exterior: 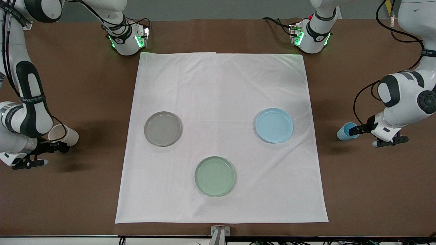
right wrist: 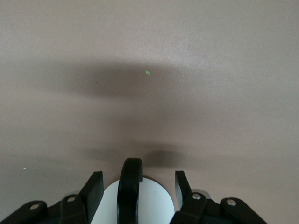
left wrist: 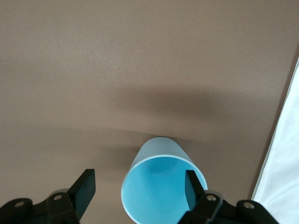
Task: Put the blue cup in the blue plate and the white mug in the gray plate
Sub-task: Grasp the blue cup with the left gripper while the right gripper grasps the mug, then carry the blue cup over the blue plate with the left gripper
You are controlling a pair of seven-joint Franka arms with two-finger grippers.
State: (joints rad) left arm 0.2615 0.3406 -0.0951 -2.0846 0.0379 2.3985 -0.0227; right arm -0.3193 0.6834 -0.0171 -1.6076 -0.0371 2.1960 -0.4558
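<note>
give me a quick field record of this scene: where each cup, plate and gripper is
blue cup: upright, on bare table, left arm's end
left gripper: one finger inside blue cup, gap to the second
white mug: upright, right arm's end
right gripper: straddles white mug
blue plate: empty, on white cloth
gray plate: empty
green plate: empty, nearest the front camera
</note>
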